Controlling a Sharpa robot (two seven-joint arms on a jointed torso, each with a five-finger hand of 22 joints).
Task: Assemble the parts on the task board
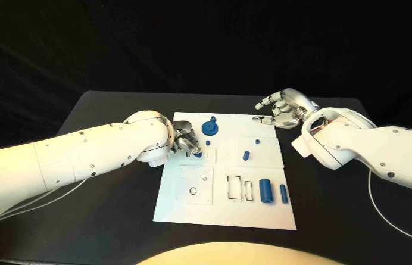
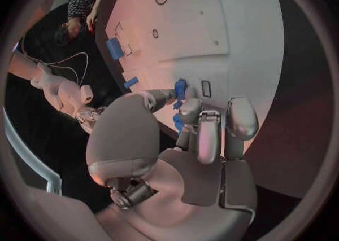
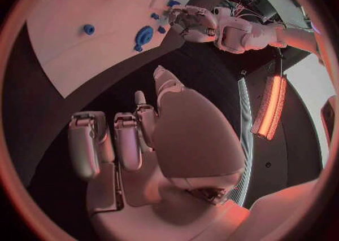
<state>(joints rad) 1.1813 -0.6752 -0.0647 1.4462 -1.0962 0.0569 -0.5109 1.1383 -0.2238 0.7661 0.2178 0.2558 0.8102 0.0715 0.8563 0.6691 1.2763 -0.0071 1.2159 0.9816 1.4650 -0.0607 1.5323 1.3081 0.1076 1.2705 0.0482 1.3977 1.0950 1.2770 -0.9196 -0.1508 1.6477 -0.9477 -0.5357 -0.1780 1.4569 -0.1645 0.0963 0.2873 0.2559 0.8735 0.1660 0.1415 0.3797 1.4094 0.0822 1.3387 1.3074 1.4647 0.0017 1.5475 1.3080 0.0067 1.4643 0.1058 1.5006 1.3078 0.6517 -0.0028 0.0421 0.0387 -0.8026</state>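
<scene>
The white task board (image 1: 225,212) lies in the middle of the black table. My left hand (image 1: 184,140) sits at the board's left edge and pinches a small blue part (image 1: 198,152) between thumb and fingers, low over the board; the left wrist view shows that blue part (image 2: 181,89) at the fingertips (image 2: 191,111). A round blue gear-like part (image 1: 210,127) stands just beyond it. My right hand (image 1: 284,107) hovers past the board's far right corner, fingers apart and holding nothing. In the right wrist view, my right hand (image 3: 141,139) is above bare table.
Two small blue pegs (image 1: 246,155) (image 1: 256,140) stand mid-board. Two blue cylinders (image 1: 265,189) (image 1: 283,193) lie near the board's near right, beside rectangular slots (image 1: 234,186). A square plate with holes (image 1: 194,184) sits near left. Black table (image 1: 343,217) surrounds the board.
</scene>
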